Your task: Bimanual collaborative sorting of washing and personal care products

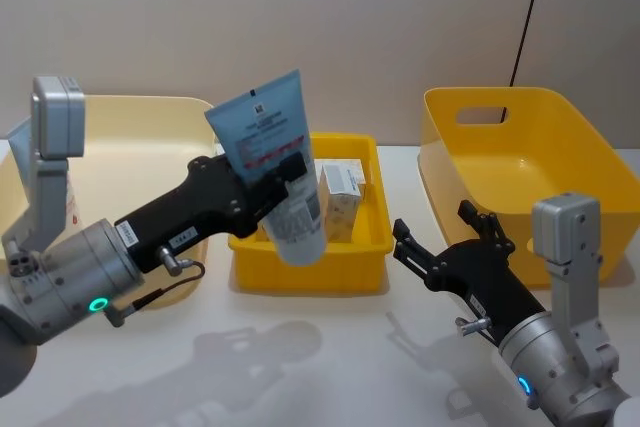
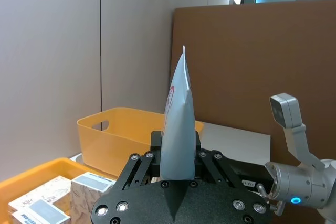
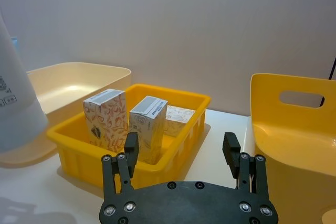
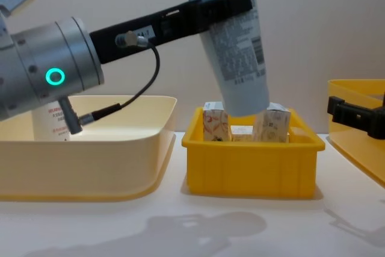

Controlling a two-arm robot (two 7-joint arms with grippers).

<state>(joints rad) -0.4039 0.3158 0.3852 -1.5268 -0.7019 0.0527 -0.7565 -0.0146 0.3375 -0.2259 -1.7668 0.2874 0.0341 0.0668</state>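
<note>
Gripped the pale-blue tube (image 1: pixel 268 162) in the left jaws, closed across its middle, crimped end up and cap end down. Held it tilted in the air in front of the small yellow bin (image 1: pixel 310 269) at the centre of the desk (image 1: pixel 330 367), low end clear of the cartons (image 1: pixel 343 192). Counted 3 cartons in that bin from the right wrist view, 2 upright and 1 lying farther back. Spotted another tube standing in the big pale bin (image 1: pixel 140 142) on the left. Hung the right jaws wide open and empty, near right, low over the desk between the small bin and the bright yellow bin (image 1: pixel 520 162) on the right. Saw nothing inside that right bin, as far as visible.

Judged the sorting partly done: one tube apparently placed, the other lifted but not yet set down anywhere, cartons not yet taken out of the centre bin. Guessed a handover to the right jaws, or a drop into a side bin, as the step in hand.
</note>
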